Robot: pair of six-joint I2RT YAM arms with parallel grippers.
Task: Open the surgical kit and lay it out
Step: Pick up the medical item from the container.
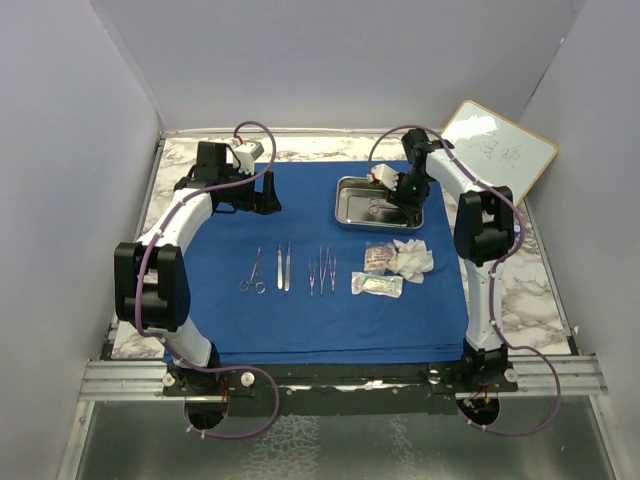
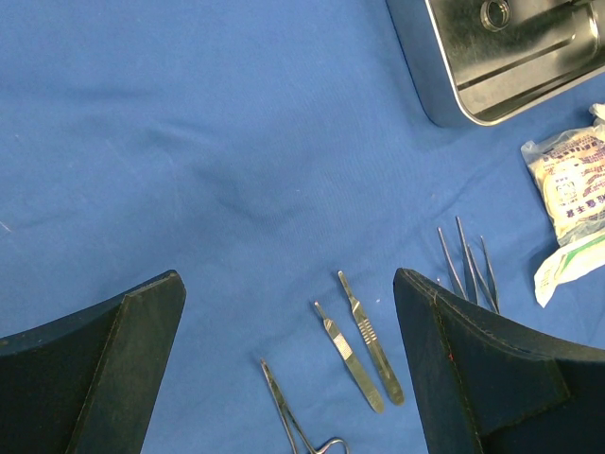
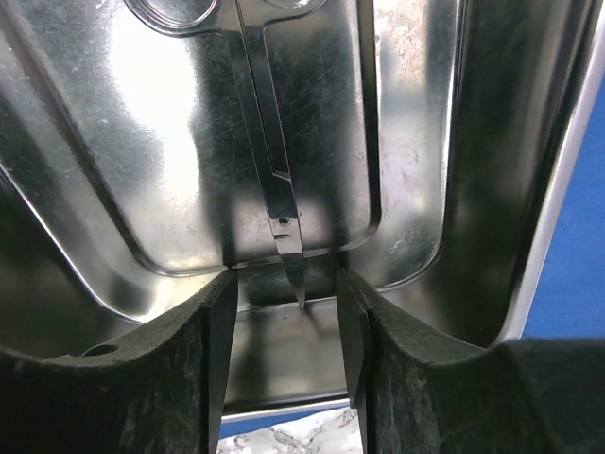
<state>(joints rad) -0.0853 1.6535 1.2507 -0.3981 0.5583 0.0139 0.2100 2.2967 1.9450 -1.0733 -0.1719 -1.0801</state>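
the blue cloth (image 1: 300, 320) lies spread across mid-frame, with instruments (image 1: 285, 270) in a row at its centre and gauze (image 1: 412, 258) and packets (image 1: 377, 285) to their right. in the tray (image 1: 350, 215), upper right, the right gripper (image 3: 284, 284) stands half open astride the scissors (image 3: 274, 170), apparently the final item, gripping nothing. the left gripper (image 2: 288, 282) hovers wide open and empty, upper left.

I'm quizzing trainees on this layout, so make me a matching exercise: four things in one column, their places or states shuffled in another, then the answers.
1 scissors
2 whiteboard
3 gauze
4 left hand

A on the cloth, nearer than the tray
B in the tray
C open, above the cloth
D off the cloth, far right corner

Pairs: 1-B, 2-D, 3-A, 4-C
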